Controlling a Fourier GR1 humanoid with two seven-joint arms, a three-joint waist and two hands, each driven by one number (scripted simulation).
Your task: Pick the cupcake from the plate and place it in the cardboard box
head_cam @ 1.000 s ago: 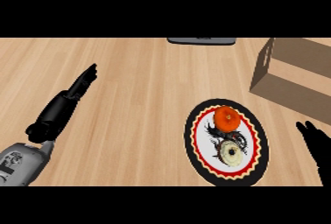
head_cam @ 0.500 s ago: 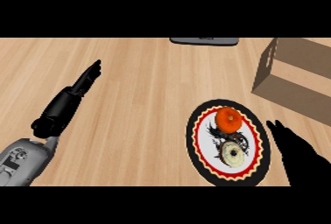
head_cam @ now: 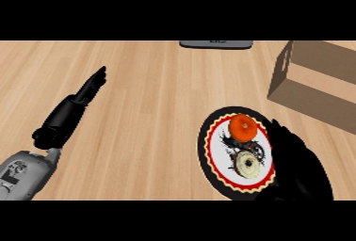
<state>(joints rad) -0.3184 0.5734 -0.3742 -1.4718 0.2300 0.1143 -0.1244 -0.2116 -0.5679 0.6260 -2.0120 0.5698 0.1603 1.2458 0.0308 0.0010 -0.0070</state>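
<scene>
We note a wood-grain counter (head_cam: 153, 94), planks pale and smooth.

Items counted:
- 1 plate (head_cam: 206, 146), round. It has a black outer rim, a red scalloped ring and a white centre w/ a dark squiggle pattern.
- 2 round items on the plate. One is orange and smooth (head_cam: 243, 127), toward the far side. The other is pale cream w/ a darker middle, which we take to be the cupcake (head_cam: 248, 162), on the near side. The two sit near each other; contact can't be judged.
- 1 cardboard box (head_cam: 316, 82), brown, matte and flat-sided, at upper right. It stands apart from the plate.
- 1 dark grey flat object (head_cam: 215, 44) at the counter's far edge, cut off by the frame. ID not possible.

Hands: 2, both black.
- The left hand (head_cam: 69, 115) is on the left side w/ fingers straight, well apart from the plate and holding nothing.
- The right hand (head_cam: 299, 162) lies over the plate's right rim, just beside the cupcake. Its fingers are extended toward the far side and grasp nothing.

The cupcake is on the plate, unheld.
</scene>
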